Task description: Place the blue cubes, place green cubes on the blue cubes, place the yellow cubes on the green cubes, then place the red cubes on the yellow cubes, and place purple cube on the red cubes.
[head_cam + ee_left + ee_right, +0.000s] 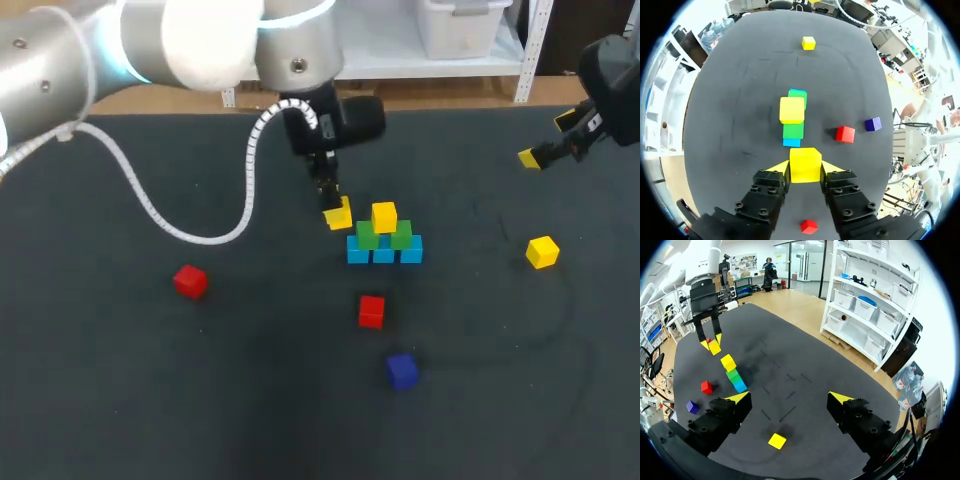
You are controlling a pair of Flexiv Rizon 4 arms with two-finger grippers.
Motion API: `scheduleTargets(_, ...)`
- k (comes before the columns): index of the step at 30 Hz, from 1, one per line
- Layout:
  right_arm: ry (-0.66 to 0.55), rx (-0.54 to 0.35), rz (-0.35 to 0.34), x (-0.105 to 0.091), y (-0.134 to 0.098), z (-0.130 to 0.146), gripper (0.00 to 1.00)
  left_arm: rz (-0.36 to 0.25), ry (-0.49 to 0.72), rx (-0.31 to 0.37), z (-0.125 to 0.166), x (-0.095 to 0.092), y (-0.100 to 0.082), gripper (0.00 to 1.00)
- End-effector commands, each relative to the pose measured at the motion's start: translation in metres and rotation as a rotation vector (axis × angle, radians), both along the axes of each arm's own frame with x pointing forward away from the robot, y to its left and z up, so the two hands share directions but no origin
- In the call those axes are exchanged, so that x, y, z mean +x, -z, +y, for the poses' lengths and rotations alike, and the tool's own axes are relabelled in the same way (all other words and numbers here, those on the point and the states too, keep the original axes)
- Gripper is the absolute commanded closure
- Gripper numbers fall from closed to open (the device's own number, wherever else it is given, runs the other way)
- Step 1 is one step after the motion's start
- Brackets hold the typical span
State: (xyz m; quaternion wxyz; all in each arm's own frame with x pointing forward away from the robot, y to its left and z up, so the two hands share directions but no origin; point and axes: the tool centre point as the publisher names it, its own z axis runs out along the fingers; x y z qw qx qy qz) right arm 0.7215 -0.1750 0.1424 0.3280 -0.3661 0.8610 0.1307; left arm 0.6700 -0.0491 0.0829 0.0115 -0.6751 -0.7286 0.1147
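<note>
Yellow held cube [805, 164] is clamped between both fingers of the left gripper [806, 169], raised off the table. In the head view the stack [385, 250] lies at 3 o'clock from it, just beside; the left wrist view puts the stack straight ahead of the fingers. Stack make-up: blue base, green cubes [367, 238] over it, one placed yellow cube [384, 216] on top. Judgement: the left arm is clearly nearer, and the move is a short shift toward 3 o'clock. Right gripper [545, 155] stands wide and empty, well apart at the stack's 2 o'clock.
</note>
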Motion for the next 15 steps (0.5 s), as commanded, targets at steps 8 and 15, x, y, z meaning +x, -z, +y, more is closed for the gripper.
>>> scheduleTargets(8, -0.001, 0.001, 0.000, 0.000, 0.000, 0.000, 0.00, 0.021, 0.024, 0.084, -0.017, 0.006, 0.011, 1.00)
scheduleTargets(15, -0.001, 0.001, 0.000, 0.000, 0.000, 0.000, 0.00, -0.008, 0.026, 0.100, -0.020, 0.003, 0.017, 1.00)
